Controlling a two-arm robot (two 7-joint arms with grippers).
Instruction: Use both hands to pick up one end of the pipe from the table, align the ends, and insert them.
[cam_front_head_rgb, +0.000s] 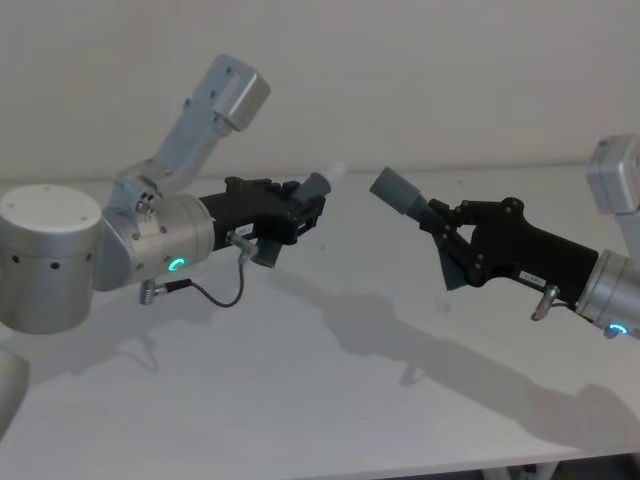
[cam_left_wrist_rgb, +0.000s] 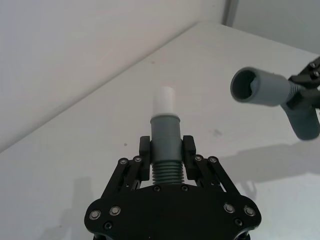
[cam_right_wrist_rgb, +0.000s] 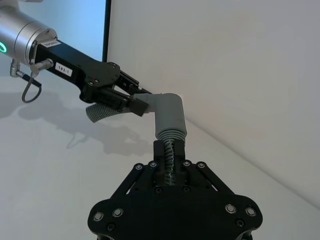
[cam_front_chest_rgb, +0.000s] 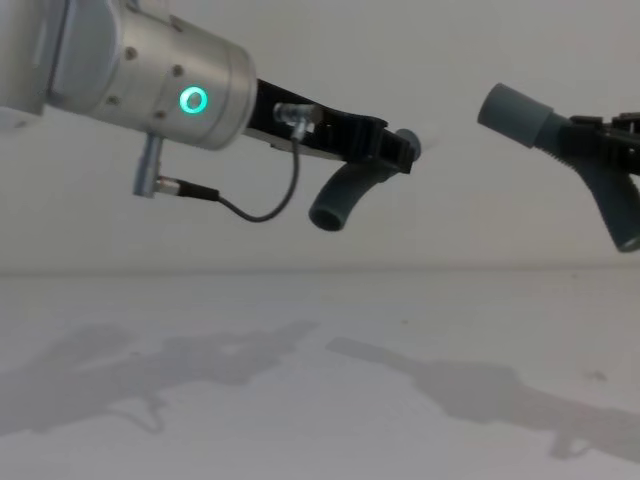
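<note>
The left gripper (cam_left_wrist_rgb: 166, 150) was clamped on the ribbed neck of the plug pipe piece (cam_left_wrist_rgb: 165, 131). The white plug tip (cam_left_wrist_rgb: 163, 101) was pointed out beyond its fingertips. The right gripper (cam_right_wrist_rgb: 170, 151) was clenched on the ribs of the socket pipe piece (cam_right_wrist_rgb: 168, 112). The open socket collar (cam_left_wrist_rgb: 255, 86) was carried past its fingertips. The two ends were faced toward each other, apart and unjoined. Both pieces were held up off the table (cam_front_head_rgb: 330, 390).

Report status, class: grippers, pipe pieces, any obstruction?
Left gripper shut on plug piece. Right gripper shut on socket piece. Both aloft, apart, not joined. Nothing between them.
</note>
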